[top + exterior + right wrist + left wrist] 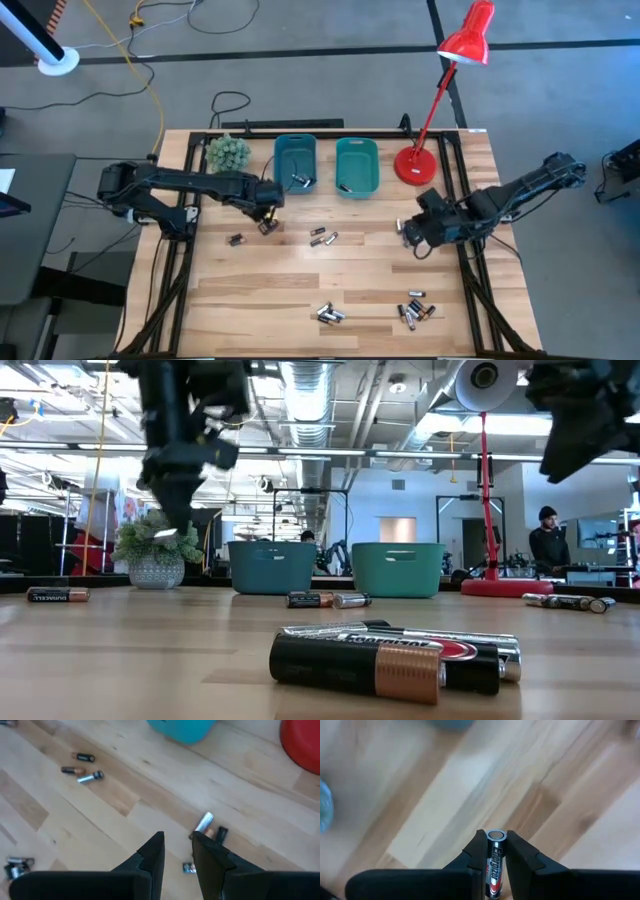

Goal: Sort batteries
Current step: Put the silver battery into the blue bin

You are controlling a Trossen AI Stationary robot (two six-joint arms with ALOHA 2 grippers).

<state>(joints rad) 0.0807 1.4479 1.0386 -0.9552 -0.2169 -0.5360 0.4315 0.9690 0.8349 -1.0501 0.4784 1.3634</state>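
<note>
My left gripper (266, 220) hangs above the table just in front of the left teal bin (296, 163), shut on a silver-and-black battery (495, 865). My right gripper (177, 842) stands open over the right side of the table (410, 236), nothing between its fingers. A few loose batteries (204, 822) lie flat just below it. More batteries lie flat at mid-table (322, 237), at the left (235, 240) and in two heaps near the front edge (330, 315) (415, 310). Batteries lie in the left teal bin (303, 182) (345, 187), and one in the right. My left gripper pinches the battery's long sides between its two fingers. The battery lies along the fingers, with its flat metal end (496, 835) level with the fingertips (479, 842). The fingers point steeply down from above. The battery is lifted clear of the wood.
The right teal bin (357, 165) stands beside the left one at the back. A red desk lamp (420, 165) stands at the back right, a small potted plant (228, 152) at the back left. A person (545, 535) stands in the room beyond the table.
</note>
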